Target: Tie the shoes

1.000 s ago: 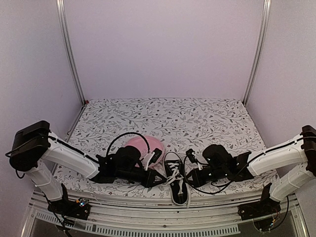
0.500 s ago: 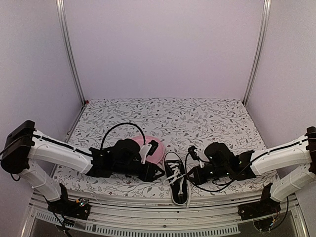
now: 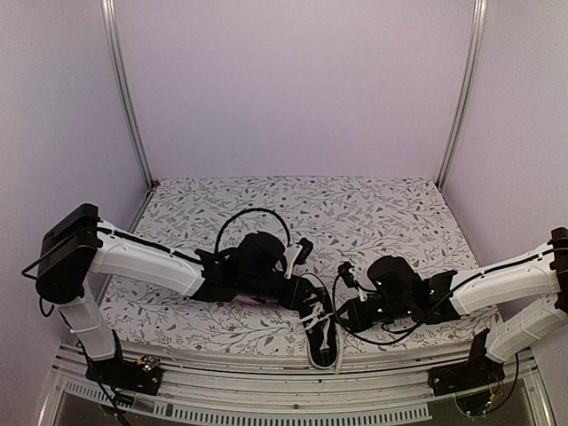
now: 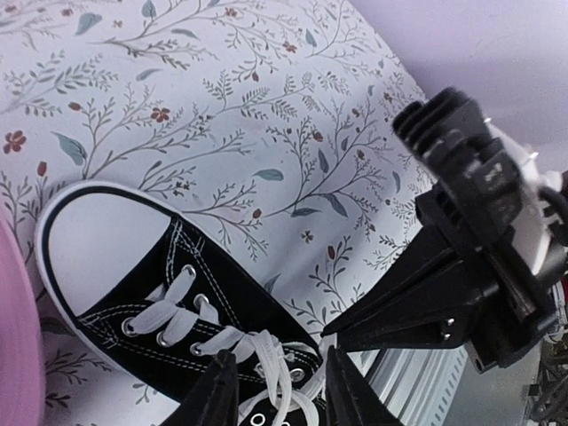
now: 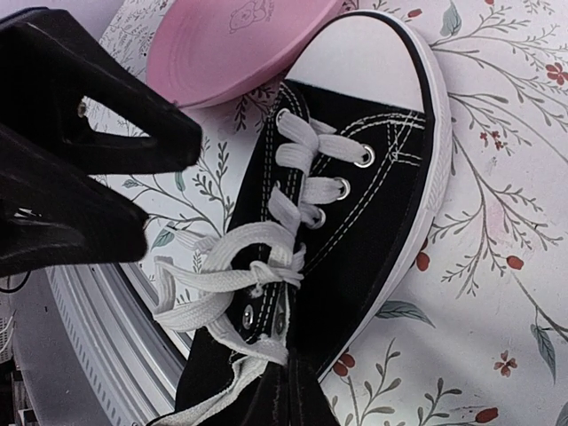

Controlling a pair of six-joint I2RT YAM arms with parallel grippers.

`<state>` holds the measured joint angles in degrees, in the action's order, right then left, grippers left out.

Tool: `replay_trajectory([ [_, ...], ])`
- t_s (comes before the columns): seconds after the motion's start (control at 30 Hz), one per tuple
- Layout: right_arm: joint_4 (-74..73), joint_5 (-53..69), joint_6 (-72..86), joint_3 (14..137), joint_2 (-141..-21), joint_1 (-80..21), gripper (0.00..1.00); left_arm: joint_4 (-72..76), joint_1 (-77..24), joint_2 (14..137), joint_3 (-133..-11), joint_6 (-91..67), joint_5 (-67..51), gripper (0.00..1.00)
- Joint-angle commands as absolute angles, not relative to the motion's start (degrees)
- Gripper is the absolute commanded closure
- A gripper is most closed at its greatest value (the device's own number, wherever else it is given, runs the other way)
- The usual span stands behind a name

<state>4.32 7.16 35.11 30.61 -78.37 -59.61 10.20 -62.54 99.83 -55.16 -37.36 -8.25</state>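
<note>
The black sneaker [image 3: 323, 341] with white laces lies at the table's front edge, toe pointing away from the arms. It also shows in the left wrist view [image 4: 133, 266] and the right wrist view [image 5: 373, 204]. My left gripper [image 3: 311, 312] is open above the shoe. Its fingers stand on either side of the loose lace knot [image 4: 271, 368], and it holds nothing. My right gripper [image 5: 291, 382] is shut at the shoe's opening, with a strand of white lace [image 5: 257, 351] running into its tips. The laces form a loose knot [image 5: 266, 271] with slack loops.
The pink plate [image 5: 231, 40] lies just beyond the shoe's toe, on the left; in the top view my left arm covers most of it. The metal front rail [image 3: 266, 373] runs right beside the shoe's heel. The two grippers are close together over the shoe.
My left arm has swung right, from beside the plate to over the shoe, and now covers the plate. My right gripper has stayed at the shoe.
</note>
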Motion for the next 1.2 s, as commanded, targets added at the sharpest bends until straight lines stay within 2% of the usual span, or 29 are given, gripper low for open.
replay_trajectory([
  [0.0, 6.0, 6.5, 35.0, 32.1, -78.5, -59.9, 0.98, 9.9, -61.9, 102.7, -57.0, -37.5, -11.7, 0.69],
  [0.3, 6.8, 7.1, 35.0, 32.1, -79.1, -59.9, 0.98, 10.3, -62.0, 105.1, -57.0, -38.9, -14.0, 0.70],
  [0.4, 6.8, 7.0, 35.0, 32.0, -79.1, -59.9, 0.98, 10.8, -62.1, 105.5, -56.7, -39.5, -14.7, 0.74],
  [0.8, 6.8, 6.5, 34.7, 33.9, -78.9, -59.8, 0.98, 14.2, -62.1, 104.9, -54.9, -41.3, -15.7, 1.00],
  [1.17, 8.0, 7.8, 33.5, 37.2, -83.9, -59.9, 0.98, 15.1, -61.5, 100.4, -52.5, -41.3, -10.6, 1.00],
])
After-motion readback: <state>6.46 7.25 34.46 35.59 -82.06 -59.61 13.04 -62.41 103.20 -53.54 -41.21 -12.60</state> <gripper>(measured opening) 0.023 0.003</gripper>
